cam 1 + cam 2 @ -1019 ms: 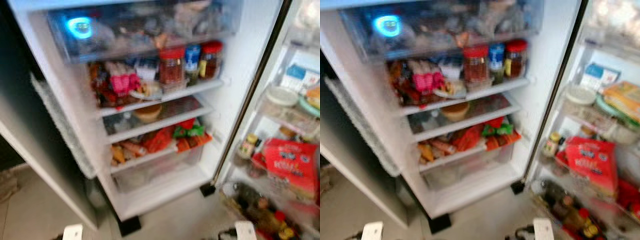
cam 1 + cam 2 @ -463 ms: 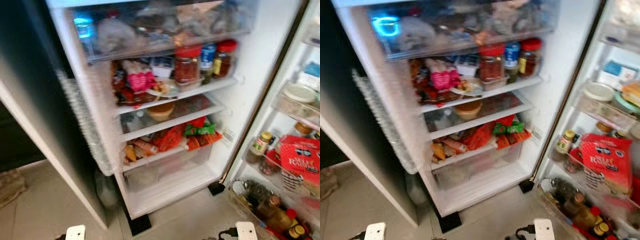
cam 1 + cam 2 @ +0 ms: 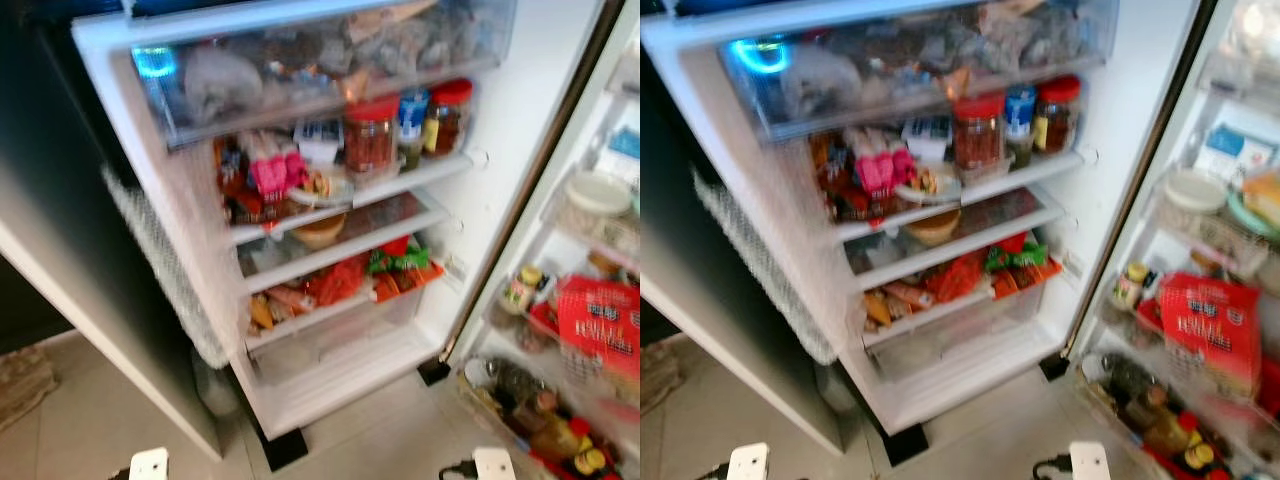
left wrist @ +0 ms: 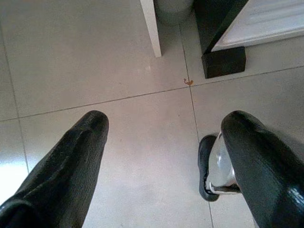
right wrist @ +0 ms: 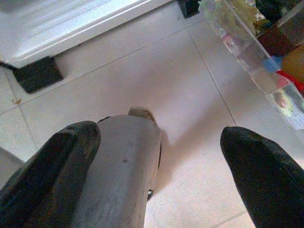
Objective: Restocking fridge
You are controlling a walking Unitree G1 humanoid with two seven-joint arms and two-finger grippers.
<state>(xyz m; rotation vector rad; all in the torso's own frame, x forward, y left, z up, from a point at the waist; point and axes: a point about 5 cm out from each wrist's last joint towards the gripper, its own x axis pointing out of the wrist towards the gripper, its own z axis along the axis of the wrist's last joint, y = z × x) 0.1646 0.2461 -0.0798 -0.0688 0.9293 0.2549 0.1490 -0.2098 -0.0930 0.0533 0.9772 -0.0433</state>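
The fridge stands open, its door swung to the right. A clear drawer of wrapped food sits at the top. On the shelf below stand three jars beside a pink packet and a plate. A bowl rests on the next shelf, with red and green packets lower down. The door racks hold a red bag, a small jar and bottles.

Both arms hang low over the tiled floor. The left tool is spread and holds nothing; the right tool is likewise spread and bare.
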